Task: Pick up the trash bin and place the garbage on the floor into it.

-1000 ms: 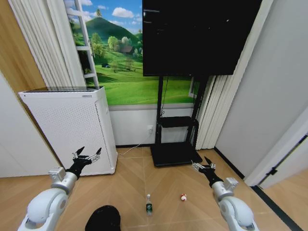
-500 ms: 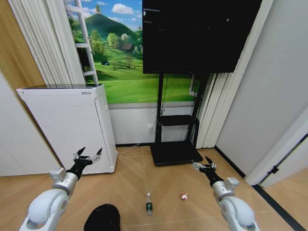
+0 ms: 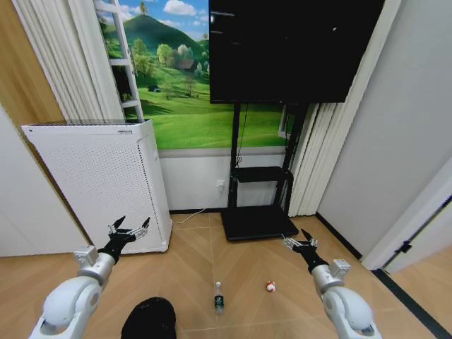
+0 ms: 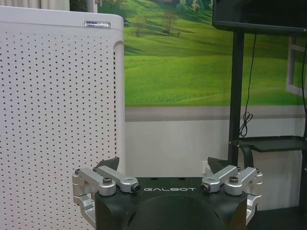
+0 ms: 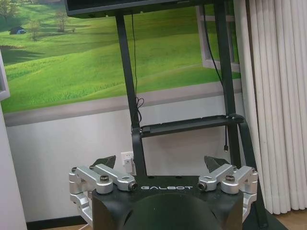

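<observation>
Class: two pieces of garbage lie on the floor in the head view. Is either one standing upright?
No, the plastic bottle lies on its side with its white cap pointing away. The other, a small red-and-white scrap, is a low crumpled lump toward the right claw.
</observation>
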Tool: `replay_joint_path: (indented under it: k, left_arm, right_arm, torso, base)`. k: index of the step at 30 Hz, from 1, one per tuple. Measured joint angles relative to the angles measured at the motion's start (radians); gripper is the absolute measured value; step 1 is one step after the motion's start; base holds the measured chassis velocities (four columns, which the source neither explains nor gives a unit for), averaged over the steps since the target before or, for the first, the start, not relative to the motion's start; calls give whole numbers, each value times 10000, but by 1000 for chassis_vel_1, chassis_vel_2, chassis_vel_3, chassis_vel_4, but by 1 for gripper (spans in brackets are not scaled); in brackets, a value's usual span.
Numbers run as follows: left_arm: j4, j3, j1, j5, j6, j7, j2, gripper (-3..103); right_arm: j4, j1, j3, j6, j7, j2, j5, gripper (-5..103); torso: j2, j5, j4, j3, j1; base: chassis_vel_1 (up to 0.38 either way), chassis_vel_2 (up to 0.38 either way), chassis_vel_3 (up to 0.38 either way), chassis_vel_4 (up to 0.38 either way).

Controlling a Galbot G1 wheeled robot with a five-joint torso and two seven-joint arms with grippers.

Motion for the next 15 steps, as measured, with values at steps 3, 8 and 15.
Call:
replay_joint_path:
  k: [3, 8, 15]
  left_arm:
    - [17, 2, -13, 3, -12, 1, 5, 100]
    - [35, 29, -14, 3, -21, 2, -11, 100]
    - [55, 55, -33, 11, -35, 7, -25, 100]
  right_arm:
    - [-50, 24, -8, 20, -10, 0, 1, 100]
    - [-108, 50, -10, 52, -17, -4, 7, 100]
    - [-181, 52, 5, 117, -29, -5, 14, 100]
  torso:
    - [-143, 0, 0, -86, -56]
    - [-341, 0, 2, -202, -136]
    - [-665, 0, -2, -406, -256]
  base:
    - [0, 0, 0, 0]
    - [0, 0, 0, 0]
    - [0, 0, 0, 0]
